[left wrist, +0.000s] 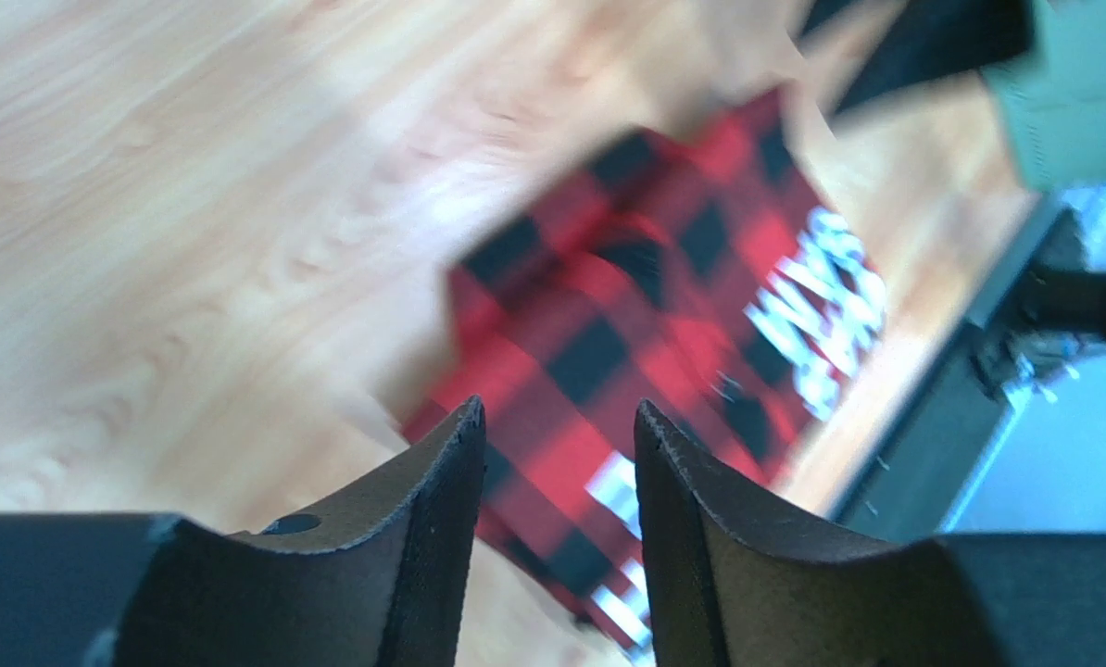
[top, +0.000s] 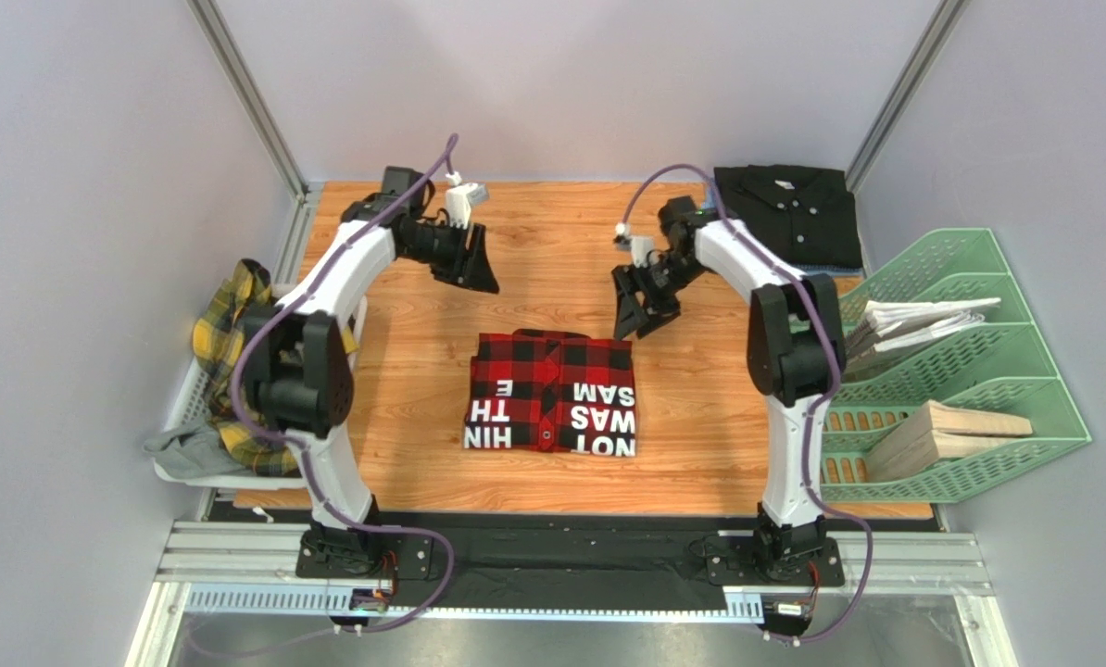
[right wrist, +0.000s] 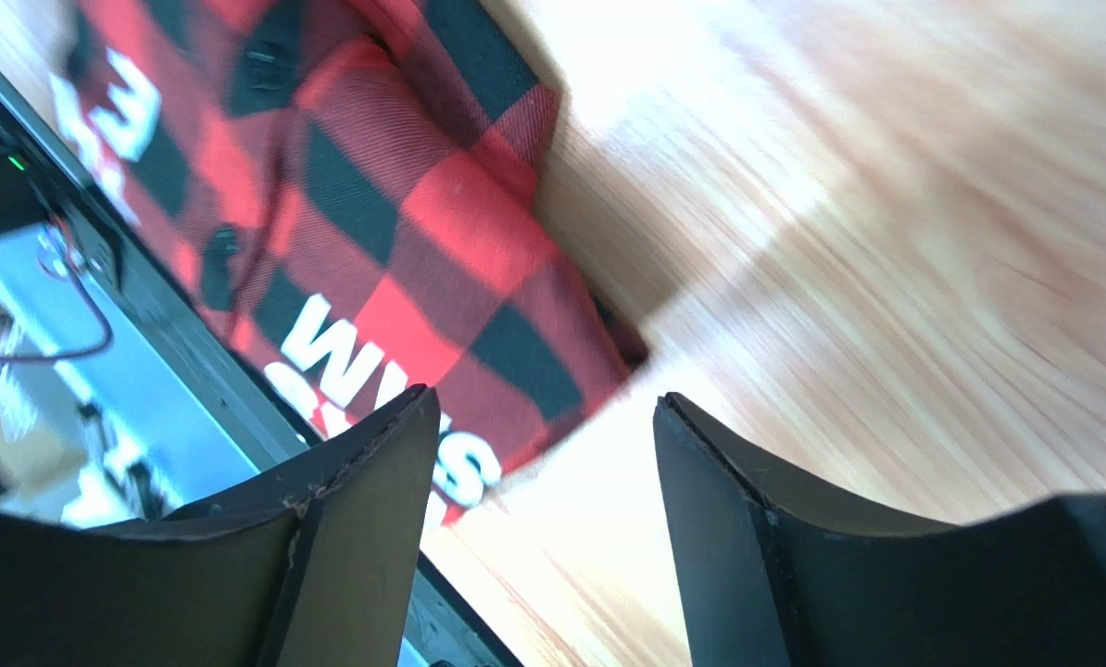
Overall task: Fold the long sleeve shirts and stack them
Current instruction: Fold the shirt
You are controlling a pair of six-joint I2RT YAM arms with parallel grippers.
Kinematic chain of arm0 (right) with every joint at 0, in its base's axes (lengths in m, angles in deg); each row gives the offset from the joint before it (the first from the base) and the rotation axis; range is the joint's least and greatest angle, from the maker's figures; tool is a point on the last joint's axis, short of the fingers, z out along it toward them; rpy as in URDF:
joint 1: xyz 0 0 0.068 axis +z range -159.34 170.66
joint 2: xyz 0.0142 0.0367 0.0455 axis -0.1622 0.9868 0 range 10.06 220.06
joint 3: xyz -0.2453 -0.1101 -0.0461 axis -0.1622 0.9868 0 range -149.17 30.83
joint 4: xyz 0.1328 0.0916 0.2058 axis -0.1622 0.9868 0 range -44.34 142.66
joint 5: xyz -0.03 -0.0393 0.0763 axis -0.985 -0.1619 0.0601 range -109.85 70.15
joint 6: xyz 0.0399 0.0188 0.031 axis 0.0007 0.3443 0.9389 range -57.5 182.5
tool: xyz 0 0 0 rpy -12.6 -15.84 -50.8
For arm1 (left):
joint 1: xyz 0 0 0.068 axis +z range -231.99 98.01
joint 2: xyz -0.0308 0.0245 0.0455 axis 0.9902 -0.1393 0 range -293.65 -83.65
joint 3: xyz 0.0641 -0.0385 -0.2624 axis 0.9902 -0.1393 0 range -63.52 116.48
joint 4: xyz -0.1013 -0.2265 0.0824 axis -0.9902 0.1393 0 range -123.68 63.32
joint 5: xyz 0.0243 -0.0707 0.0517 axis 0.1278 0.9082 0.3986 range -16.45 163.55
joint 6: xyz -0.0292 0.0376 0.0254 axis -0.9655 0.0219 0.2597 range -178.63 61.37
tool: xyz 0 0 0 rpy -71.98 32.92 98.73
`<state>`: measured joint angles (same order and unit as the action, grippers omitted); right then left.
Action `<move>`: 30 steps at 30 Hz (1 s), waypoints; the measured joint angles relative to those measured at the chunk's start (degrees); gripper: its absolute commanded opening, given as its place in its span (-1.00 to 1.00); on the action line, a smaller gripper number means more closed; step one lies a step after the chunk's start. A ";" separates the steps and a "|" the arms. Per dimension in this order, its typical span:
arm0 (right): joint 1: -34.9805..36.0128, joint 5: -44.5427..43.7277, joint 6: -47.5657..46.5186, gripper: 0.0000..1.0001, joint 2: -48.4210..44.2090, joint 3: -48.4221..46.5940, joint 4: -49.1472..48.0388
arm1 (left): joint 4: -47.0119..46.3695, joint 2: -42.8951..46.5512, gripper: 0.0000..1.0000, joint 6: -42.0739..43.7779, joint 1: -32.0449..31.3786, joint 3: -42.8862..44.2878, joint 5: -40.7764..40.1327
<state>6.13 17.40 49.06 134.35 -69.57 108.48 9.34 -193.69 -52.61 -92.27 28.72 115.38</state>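
The folded red-check shirt (top: 552, 396) lies at the worktop (top: 406, 417) centre. From it, the left tool (top: 478, 267) at 11 o'clock and the right tool (top: 639, 317) at 1 o'clock hover spread, empty.

A light wooden tabletop (top: 406, 403) fills the middle of the overhead view. Off its right edge stands a green mesh tiered rack (top: 965, 264). An upper tier holds a bundle of folded papers (top: 921, 323), and a lower tier holds pale wooden blocks (top: 941, 434). Off the left edge sits a white tray (top: 183, 392), with a grey cloth (top: 183, 445) lying at its near end. A slotted metal rail (top: 239, 559) runs along the near side.
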 measured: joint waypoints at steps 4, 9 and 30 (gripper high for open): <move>-2.51 1.03 0.70 -0.17 -7.34 1.36 -1.20 | 3.23 11.23 -0.24 2.12 -1.36 -7.41 4.02; -0.26 8.09 3.48 -0.19 -13.03 5.95 -3.74 | 5.20 7.43 -0.34 1.42 -4.79 -16.04 6.62; -5.09 12.17 14.60 0.38 0.17 5.99 -16.15 | 4.96 -12.26 0.08 0.11 -2.71 -0.74 12.85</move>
<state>1.04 29.58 63.66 134.53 -63.58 92.33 14.30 -205.95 -52.50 -94.99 27.98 128.23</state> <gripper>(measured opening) 0.687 0.518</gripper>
